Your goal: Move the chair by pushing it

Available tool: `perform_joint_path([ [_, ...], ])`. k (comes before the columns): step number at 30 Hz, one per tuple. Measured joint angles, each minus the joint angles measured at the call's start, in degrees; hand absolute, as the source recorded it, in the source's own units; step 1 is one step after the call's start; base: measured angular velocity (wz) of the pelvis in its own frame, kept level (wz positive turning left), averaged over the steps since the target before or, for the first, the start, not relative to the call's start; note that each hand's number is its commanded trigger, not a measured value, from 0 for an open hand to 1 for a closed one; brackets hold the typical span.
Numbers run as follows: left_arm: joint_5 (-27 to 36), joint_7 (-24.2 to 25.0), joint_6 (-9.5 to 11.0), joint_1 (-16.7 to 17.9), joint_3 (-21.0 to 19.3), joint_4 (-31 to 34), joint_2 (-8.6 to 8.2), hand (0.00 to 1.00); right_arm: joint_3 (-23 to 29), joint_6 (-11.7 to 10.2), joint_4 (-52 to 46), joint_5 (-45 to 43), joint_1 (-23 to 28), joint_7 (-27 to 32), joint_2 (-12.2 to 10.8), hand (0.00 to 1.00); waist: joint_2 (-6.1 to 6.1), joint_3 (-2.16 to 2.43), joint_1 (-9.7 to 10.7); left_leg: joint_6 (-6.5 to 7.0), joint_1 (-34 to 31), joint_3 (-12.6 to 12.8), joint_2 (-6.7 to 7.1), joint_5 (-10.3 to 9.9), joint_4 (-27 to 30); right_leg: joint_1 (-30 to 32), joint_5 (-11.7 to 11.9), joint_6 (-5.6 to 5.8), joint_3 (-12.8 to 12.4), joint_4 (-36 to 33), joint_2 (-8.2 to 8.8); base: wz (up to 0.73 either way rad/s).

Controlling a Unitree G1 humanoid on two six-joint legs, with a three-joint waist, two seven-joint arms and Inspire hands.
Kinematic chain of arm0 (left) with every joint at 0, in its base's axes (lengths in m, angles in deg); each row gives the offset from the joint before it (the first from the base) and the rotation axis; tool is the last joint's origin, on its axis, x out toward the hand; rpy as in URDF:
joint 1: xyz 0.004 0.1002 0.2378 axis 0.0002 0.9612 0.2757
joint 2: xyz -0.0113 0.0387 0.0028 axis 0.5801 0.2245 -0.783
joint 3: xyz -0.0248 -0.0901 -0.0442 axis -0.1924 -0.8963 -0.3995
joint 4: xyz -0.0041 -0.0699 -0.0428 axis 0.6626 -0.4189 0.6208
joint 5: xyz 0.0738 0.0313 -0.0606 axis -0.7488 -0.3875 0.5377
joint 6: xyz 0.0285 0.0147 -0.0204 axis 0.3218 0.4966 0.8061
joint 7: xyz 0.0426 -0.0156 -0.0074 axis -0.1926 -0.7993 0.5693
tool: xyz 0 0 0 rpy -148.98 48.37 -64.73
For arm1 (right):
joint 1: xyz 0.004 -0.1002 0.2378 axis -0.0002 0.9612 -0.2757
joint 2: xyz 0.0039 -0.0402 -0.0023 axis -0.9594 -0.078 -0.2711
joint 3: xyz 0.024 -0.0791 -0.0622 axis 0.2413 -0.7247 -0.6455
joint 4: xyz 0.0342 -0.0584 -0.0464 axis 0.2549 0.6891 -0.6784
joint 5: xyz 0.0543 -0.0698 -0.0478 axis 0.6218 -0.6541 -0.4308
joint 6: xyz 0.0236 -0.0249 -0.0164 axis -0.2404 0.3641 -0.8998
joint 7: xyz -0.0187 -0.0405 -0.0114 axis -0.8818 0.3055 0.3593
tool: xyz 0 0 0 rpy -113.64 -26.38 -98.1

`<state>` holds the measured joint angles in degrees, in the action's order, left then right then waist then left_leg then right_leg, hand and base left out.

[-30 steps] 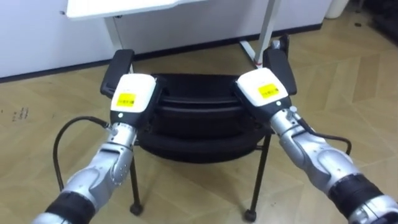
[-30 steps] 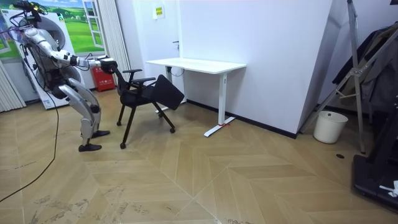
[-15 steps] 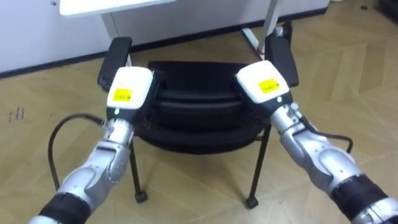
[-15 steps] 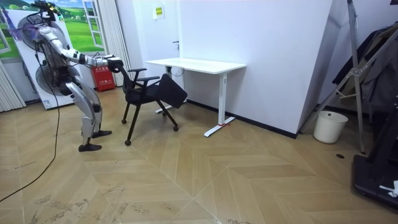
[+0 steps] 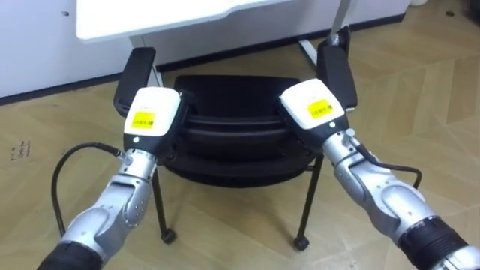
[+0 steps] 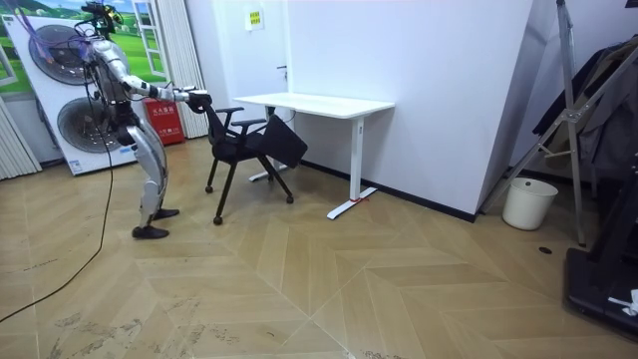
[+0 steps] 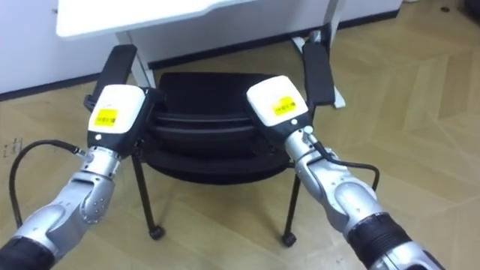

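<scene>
Head views and room view of a black chair (image 5: 232,142) at the edge of a white worktop (image 5: 150,16).

**Edges and open room.** In the head views the worktop's near edge runs across the top of the frame. The chair stands just below it, between the worktop's two legs, with the seat's far edge close to that near edge. The rear casters (image 5: 168,236) rest on the parquet floor (image 6: 379,289). In the room view the floor lies open across the lower half and towards the right. The robot stands at the upper left, with the chair between it and the worktop. A white wall closes off the space behind the worktop.

**Containers.** A white bin (image 6: 525,203) stands by the wall at the right of the room view, well apart from the chair. Its contents cannot be made out.

**Orientation of the chair.** The backrest is nearest the robot and runs left to right across the head views. The left armrest (image 5: 135,71) and right armrest (image 5: 335,64) run up the frame towards the worktop, so the seat faces the worktop.

**Hands.** The left hand (image 5: 154,114) lies against the backrest's left end and the right hand (image 5: 313,107) against its right end. The fingers of both are hidden beyond the backs of the hands, so their state cannot be told.
</scene>
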<state>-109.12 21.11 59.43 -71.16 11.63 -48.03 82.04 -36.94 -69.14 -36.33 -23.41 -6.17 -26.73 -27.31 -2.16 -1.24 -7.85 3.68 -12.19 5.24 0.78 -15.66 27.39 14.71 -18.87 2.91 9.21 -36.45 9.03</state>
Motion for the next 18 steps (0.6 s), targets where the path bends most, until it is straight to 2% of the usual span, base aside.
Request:
perform_joint_path([
  [1, 0.0, 0.2, 0.0, -0.1, 0.0, 0.0, 0.28, 1.00, 0.0, 0.0, -0.1, 0.0, 0.1, 0.0, -0.2, 1.00, -0.23, 0.00, 0.2, -0.17, 0.1, -1.0, 0.00, 0.1, -0.1, 1.1, 1.6, -1.32, -0.6, 5.0, -1.74, 0.51],
  [2, -0.1, 0.6, -0.1, 0.0, 0.0, 0.0, 0.24, 1.00, 0.0, 0.1, -0.1, 0.0, 0.5, 0.0, -0.3, 1.00, -0.31, -0.01, 0.9, -0.47, 0.6, -2.6, 0.27, 0.0, -0.1, 1.0, 5.6, -2.41, -0.1, 6.8, -2.45, 0.58],
  [3, -0.1, 0.9, 0.0, 0.2, 0.1, 0.0, 0.27, 1.00, 0.0, 0.1, -0.1, 0.0, 0.8, -0.1, -0.4, 1.00, -0.38, 0.12, 0.9, -0.77, 1.0, -3.1, 0.28, 0.1, -0.6, -0.3, 5.7, -2.58, 1.0, 7.5, -2.14, 0.53],
  [4, -0.1, 1.1, 0.0, 0.6, 0.1, 0.4, 0.43, 1.00, -0.2, 0.1, 0.0, 0.0, 0.8, -0.3, -0.4, 1.00, -0.42, 0.02, 1.1, -1.31, 1.7, -3.4, 0.05, 0.4, -2.1, -2.0, 6.0, -3.14, 3.4, 8.5, -2.29, 0.43],
  [6, -0.7, 1.4, -0.5, 1.0, 0.1, 1.3, 0.46, 1.00, -0.2, -0.1, -0.1, 0.7, 0.9, -0.8, -0.3, 1.00, -0.69, 0.00, 1.0, -1.79, 2.4, -3.5, 0.04, 0.8, -3.8, -3.2, 6.0, -3.22, 5.1, 9.5, -2.30, 0.36],
  [8, -0.8, 2.5, -2.0, 2.5, -0.1, 4.1, 0.59, 1.00, -0.2, -0.3, -0.6, 0.8, 0.9, -1.5, -0.2, 1.00, -0.86, 0.08, 0.8, -1.88, 2.9, -3.5, -0.02, 1.0, -4.8, -3.7, 6.0, -3.22, 5.2, 10.2, -2.49, 0.11],
  [11, -0.8, 3.8, -2.9, 4.0, -0.3, 6.1, 1.29, 1.00, -0.5, -0.5, -0.7, 0.8, 0.9, -2.7, 0.0, 1.00, -1.14, 0.07, 0.3, -1.85, 4.4, -3.9, -0.09, 1.1, -5.7, -5.7, 6.0, -3.18, 5.2, 12.0, -3.08, 0.00],
  [14, -1.1, 5.9, -2.9, 4.5, -0.7, 6.8, 1.79, 1.00, -0.5, -0.6, -1.2, 0.8, 1.6, -4.9, -0.4, 1.00, -1.60, 0.10, 0.3, -1.83, 6.2, -4.0, -0.08, 1.1, -6.5, -7.6, 6.0, -2.88, 5.3, 13.0, -3.16, 0.02],
  [18, -3.0, 7.4, -3.1, 5.3, -2.1, 7.4, 1.20, 1.00, -0.5, -0.4, -2.1, 0.7, 1.9, -7.1, -0.4, 1.00, -1.67, 0.12, 0.4, -1.82, 6.9, -4.4, -0.04, 1.0, -6.7, -8.7, 6.0, -2.70, 5.8, 13.4, -3.10, 0.05],
])
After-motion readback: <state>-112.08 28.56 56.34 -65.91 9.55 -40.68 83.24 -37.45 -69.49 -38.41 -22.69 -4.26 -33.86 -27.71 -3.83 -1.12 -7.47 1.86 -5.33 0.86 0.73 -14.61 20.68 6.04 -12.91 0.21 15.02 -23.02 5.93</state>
